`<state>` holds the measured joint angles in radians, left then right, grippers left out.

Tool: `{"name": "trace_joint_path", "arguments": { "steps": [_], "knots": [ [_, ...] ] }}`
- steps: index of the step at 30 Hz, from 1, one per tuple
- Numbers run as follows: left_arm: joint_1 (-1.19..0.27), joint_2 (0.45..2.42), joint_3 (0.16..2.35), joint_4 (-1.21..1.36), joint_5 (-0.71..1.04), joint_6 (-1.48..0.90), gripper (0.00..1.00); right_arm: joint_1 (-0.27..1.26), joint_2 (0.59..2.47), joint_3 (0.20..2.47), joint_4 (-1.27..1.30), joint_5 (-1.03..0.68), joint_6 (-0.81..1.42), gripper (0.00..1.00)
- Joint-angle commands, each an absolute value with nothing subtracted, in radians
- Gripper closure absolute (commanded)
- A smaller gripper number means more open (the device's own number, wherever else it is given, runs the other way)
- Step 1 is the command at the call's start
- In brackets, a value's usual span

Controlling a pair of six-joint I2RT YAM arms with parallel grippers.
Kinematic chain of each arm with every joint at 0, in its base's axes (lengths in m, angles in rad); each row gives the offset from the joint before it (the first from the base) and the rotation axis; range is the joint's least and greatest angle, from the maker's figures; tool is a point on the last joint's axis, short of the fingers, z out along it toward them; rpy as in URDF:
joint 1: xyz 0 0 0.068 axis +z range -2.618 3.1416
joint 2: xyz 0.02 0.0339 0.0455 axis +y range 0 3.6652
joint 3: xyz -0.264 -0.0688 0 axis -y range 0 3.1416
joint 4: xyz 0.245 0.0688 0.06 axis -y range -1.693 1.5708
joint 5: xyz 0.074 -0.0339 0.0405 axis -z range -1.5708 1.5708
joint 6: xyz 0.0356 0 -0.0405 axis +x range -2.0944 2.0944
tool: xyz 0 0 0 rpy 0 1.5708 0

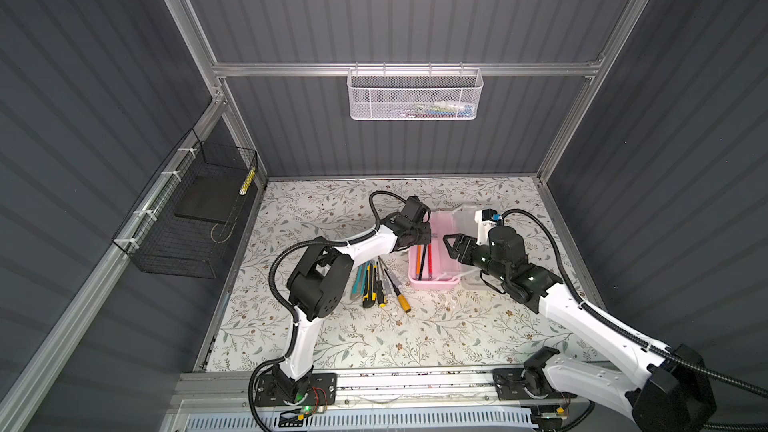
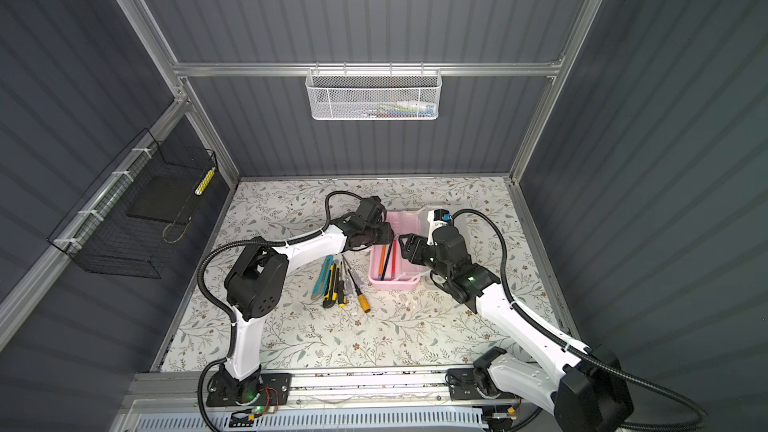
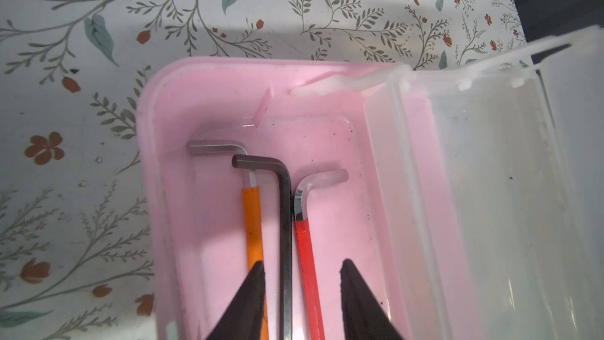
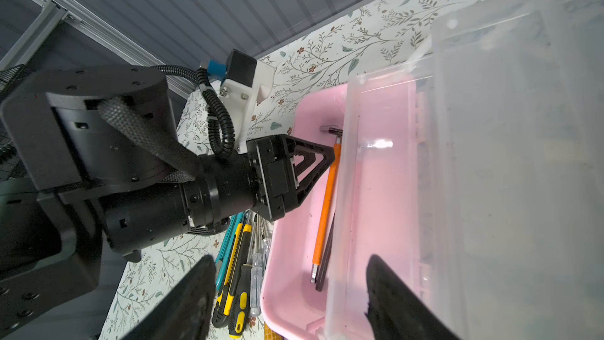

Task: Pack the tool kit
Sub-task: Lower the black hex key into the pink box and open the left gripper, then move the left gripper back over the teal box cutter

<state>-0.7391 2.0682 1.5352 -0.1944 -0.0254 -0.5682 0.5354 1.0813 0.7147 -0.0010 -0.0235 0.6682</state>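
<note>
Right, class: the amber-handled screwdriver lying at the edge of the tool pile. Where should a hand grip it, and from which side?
Grip the amber-handled screwdriver by its handle, from above, closing across its width. It lies flat on the table, and the handle sticks out of the pile toward the near edge, clear of the utility knives; the thin shaft runs close beside other screwdrivers.
</note>
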Motion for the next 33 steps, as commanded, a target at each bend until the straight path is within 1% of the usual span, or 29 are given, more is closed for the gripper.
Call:
{"name": "trace_joint_path", "arguments": {
  "steps": [1, 10, 16, 21, 25, 28, 33],
  "knots": [
    [-0.742, 1.999, 1.516, -0.207, -0.030, -0.536, 0.59, 0.532, 1.089, 0.745, -0.005, -0.036, 0.646, 0.27],
    [-0.742, 1.892, 1.482, -0.206, -0.046, -0.497, 0.56, 0.533, 1.089, 0.769, -0.036, -0.064, 0.624, 0.27],
    [-0.741, 1.789, 1.425, -0.217, -0.079, -0.462, 0.52, 0.561, 1.107, 0.794, -0.037, -0.084, 0.588, 0.27],
    [-0.736, 1.668, 1.301, -0.261, -0.143, -0.439, 0.44, 0.623, 1.155, 0.876, -0.118, -0.050, 0.511, 0.27],
    [-0.706, 1.571, 1.195, -0.302, -0.179, -0.452, 0.41, 0.663, 1.173, 0.917, -0.174, -0.024, 0.466, 0.27],
    [-0.654, 1.481, 1.083, -0.309, -0.178, -0.497, 0.42, 0.686, 1.193, 0.933, -0.203, -0.021, 0.455, 0.28],
    [-0.577, 1.362, 0.911, -0.294, -0.164, -0.571, 0.47, 0.735, 1.250, 0.970, -0.261, 0.001, 0.446, 0.30]
  ]
}}
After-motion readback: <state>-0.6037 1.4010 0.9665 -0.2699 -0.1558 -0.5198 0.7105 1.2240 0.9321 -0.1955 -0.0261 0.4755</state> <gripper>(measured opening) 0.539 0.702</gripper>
